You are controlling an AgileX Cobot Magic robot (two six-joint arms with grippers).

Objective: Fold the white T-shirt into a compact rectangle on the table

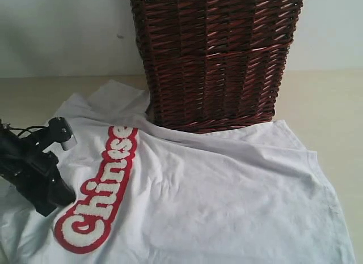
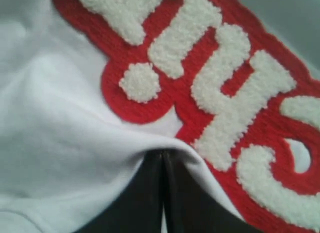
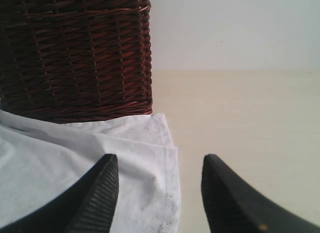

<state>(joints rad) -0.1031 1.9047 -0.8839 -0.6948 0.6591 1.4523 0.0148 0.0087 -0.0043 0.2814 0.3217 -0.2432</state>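
Garment: white T-shirt (image 1: 227, 190), short-sleeved, spread face up on the pale beige desk (image 1: 329, 105). It fills the lower two thirds of the exterior frame. Its upper edge runs up against the foot of a dark brown wicker basket (image 1: 215, 60) at top centre.

Position relative to left fingers (image 2: 145, 193): these are clenched together, with a raised fold of the white cloth caught at their tips, just beside the lettering (image 2: 225, 93). In the exterior view the black left arm (image 1: 28, 167) lies over the shirt at the lower left of the frame, touching the cloth next to the first letters.

Position relative to right fingers (image 3: 95, 198): these are released and stand wide apart. One hangs over the shirt's hemmed edge (image 3: 172, 158), the other over bare desk (image 3: 250, 118). The basket (image 3: 75, 53) stands beyond them.

Appearance: fluffy white letters on a thick red outline (image 1: 99, 190) run in a slanted band from lower left towards the centre of the exterior frame, and begin "Chin". The cloth is softly creased, with shallow wrinkles through the middle. A sleeve (image 1: 113, 97) is splayed at upper left. Faint grey marks show along the hem near the right fingers.
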